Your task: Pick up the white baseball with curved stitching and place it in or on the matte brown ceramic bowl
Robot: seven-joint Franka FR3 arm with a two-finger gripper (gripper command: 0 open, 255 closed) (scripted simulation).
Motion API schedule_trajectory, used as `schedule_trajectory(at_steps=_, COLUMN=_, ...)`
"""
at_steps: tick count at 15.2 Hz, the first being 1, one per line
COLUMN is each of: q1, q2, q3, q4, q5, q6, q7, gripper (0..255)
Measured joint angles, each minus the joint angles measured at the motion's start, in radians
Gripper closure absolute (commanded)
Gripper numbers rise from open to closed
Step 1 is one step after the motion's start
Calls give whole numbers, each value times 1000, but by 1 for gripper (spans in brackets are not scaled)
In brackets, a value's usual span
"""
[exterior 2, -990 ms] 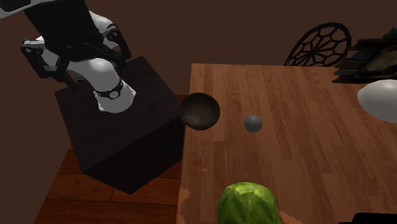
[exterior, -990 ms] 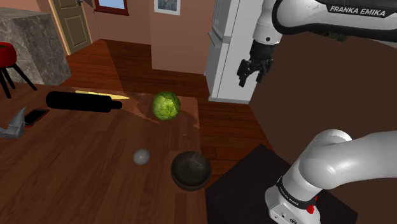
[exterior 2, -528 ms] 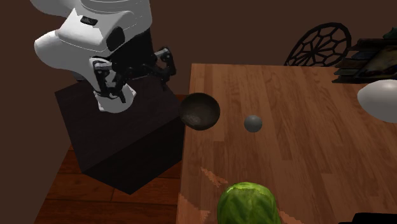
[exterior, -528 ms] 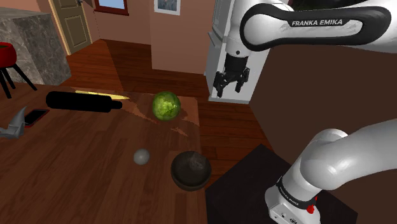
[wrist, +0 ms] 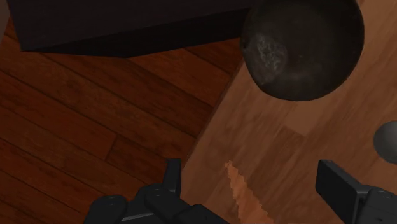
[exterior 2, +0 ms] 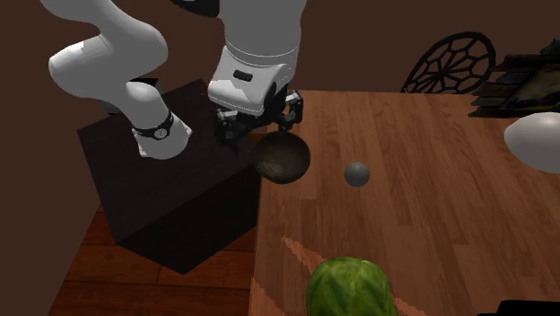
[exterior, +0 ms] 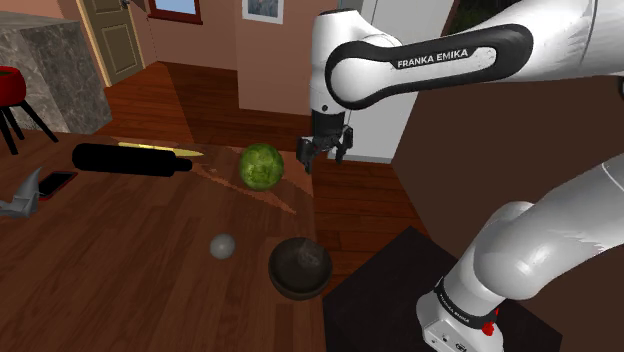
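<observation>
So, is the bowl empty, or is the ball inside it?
Empty. Nothing lies inside the bowl; the ball sits on the table beside it, apart.

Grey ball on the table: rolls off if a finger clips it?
Likely rolls: the ball is a sphere, loose on the flat table. Looks smooth, so an off-centre grasp may squirt it out. The bowl nearby might stop it.

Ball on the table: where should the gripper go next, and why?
Probably sideways until it hangs over the ball, then down. The gripper is open and empty, high above the edge of the table, and the ball lies beside the bowl, untouched.
</observation>
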Motion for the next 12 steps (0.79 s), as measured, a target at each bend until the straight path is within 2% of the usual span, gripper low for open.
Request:
schedule_trajectory(at_steps=6, q1=26, q2=210, q3=77, q4=109, q5=-31, q6=59, q7=121, gripper=0)
schedule_trajectory(at_steps=12, q1=70, q2=443, q3=125, q4=252, q5=-101, q6=98, q7=244, gripper=0)
